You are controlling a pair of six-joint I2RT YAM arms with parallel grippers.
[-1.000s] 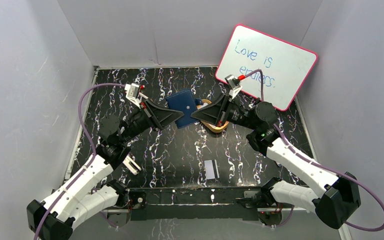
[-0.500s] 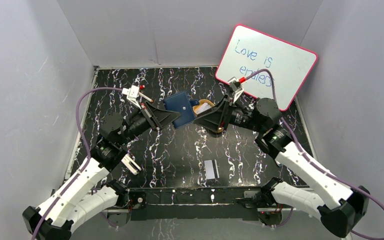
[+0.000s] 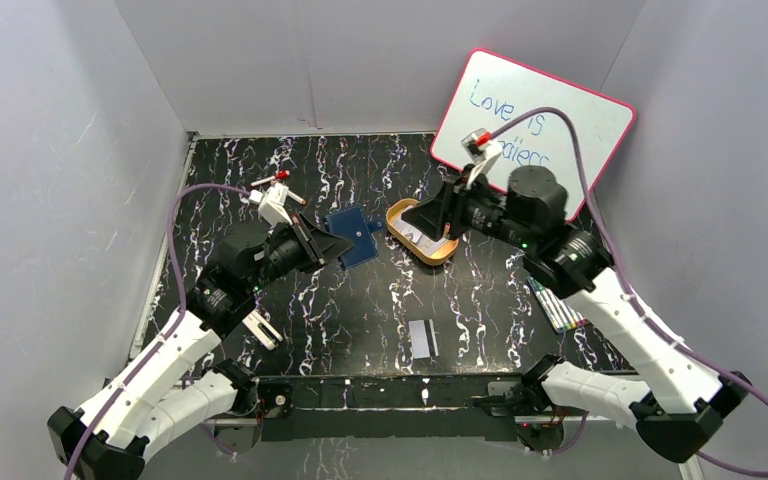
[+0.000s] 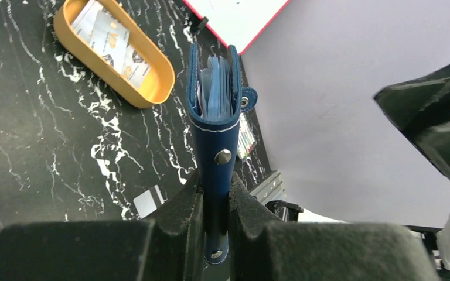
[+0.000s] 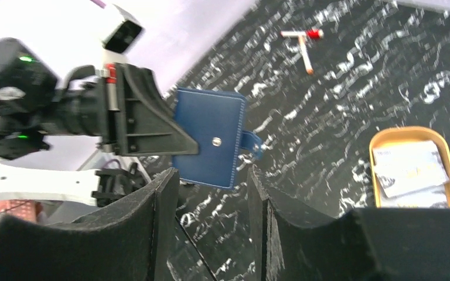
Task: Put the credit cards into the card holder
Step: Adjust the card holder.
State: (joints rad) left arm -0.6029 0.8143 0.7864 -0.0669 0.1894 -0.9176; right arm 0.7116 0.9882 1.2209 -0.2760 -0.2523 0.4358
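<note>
My left gripper (image 3: 338,248) is shut on the navy-blue card holder (image 3: 356,235) and holds it off the table, clamped at its spine (image 4: 214,111). The holder is slightly spread, with lighter blue pockets showing and the snap tab loose. My right gripper (image 3: 422,213) is open and empty, facing the holder (image 5: 208,136) from a short distance, above the orange tin (image 3: 438,258). Pale credit cards (image 3: 422,233) lie in the tin (image 4: 146,96). Another credit card (image 3: 421,338) with a dark stripe lies flat near the table's front edge and shows in the left wrist view (image 4: 149,201).
A pink-rimmed whiteboard (image 3: 535,125) leans at the back right. Several marker pens (image 3: 558,305) lie at the right, under my right arm. Grey walls close in the black marbled table (image 3: 360,310) on three sides.
My right gripper has pulled back to the right, away from the card holder, uncovering the tin. My left gripper has drawn the holder slightly left and nearer.
</note>
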